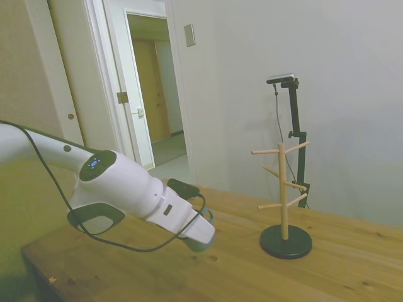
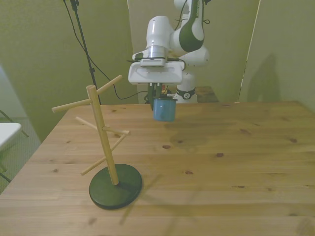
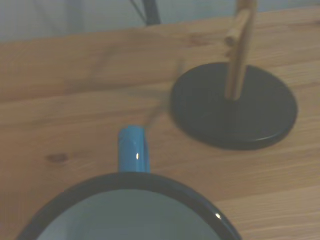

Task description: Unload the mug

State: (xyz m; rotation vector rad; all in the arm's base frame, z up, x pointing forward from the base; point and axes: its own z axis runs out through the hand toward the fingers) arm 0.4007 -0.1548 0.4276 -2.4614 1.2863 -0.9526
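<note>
- Front view, far left: you see the wooden mug tree (image 2: 103,135) standing upright on its round black base (image 2: 115,186), near the table (image 2: 236,162) edge closest to the camera. Its pegs are bare.
- Moving right: the gripper (image 2: 158,94) hangs over the table's far middle, well apart from the tree. It pinches the blue mug (image 2: 164,109) from above; the mug hangs clear of the tabletop, mouth up under the white hand.
- Side view: you find the arm low over the table's left part, with only a sliver of the mug (image 1: 204,217) showing by the hand. The mug tree (image 1: 283,192) stands well to the right.
- Wrist view: you see the mug's dark rim (image 3: 150,182) and white inside, with its blue loop handle (image 3: 133,149) pointing up the picture, left of the tree's black base (image 3: 235,107).
</note>
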